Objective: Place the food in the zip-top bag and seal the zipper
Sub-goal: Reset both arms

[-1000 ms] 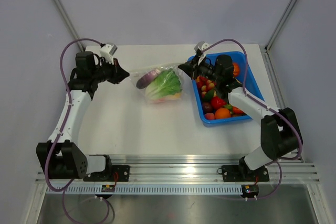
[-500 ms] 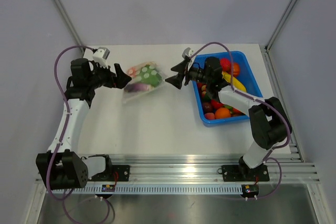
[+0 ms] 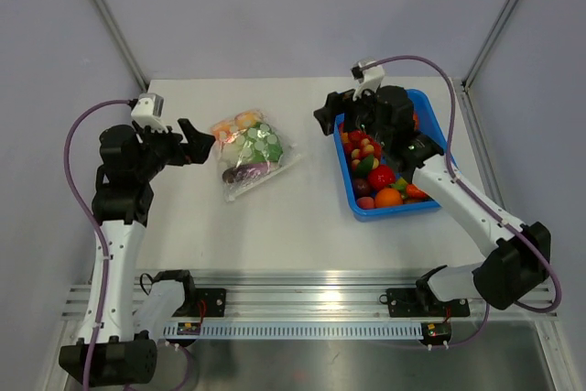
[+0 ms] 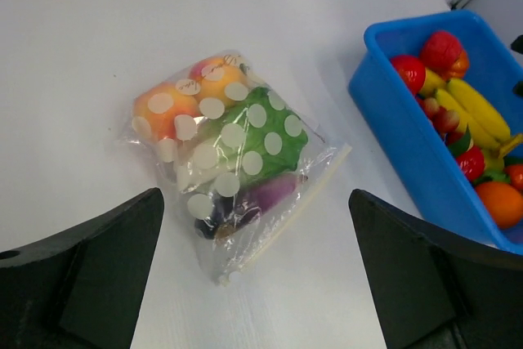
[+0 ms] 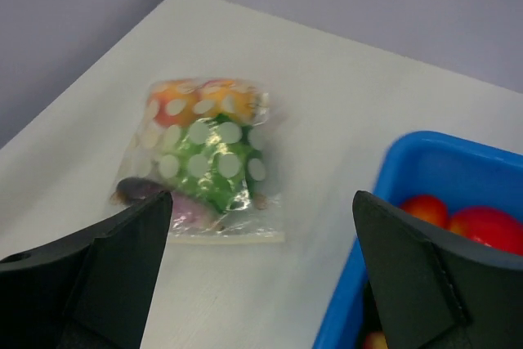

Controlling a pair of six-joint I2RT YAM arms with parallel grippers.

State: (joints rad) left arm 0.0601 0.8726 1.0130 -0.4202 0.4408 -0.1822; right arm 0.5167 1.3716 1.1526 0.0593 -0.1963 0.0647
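The zip-top bag [image 3: 249, 153] lies flat on the bench [image 4: 82, 55], between the left gripper [image 3: 200, 142] and the right gripper [image 3: 328, 114]. Neither touches it; the fingers of both stand wide apart and hold nothing.

I judge the filling done, so you should now check the zipper [image 4: 286, 214]. If any part of the strip gapes, pinch one end and slide along it while the other fingers pin the bag's corner. Otherwise, lift both arms away without brushing the bag.

I count one bag, holding one lettuce [image 4: 257, 140], one eggplant [image 4: 261, 198] and two orange fruits [image 4: 167, 112]. There is also one blue tray [image 4: 400, 145], its pieces too crowded to count.
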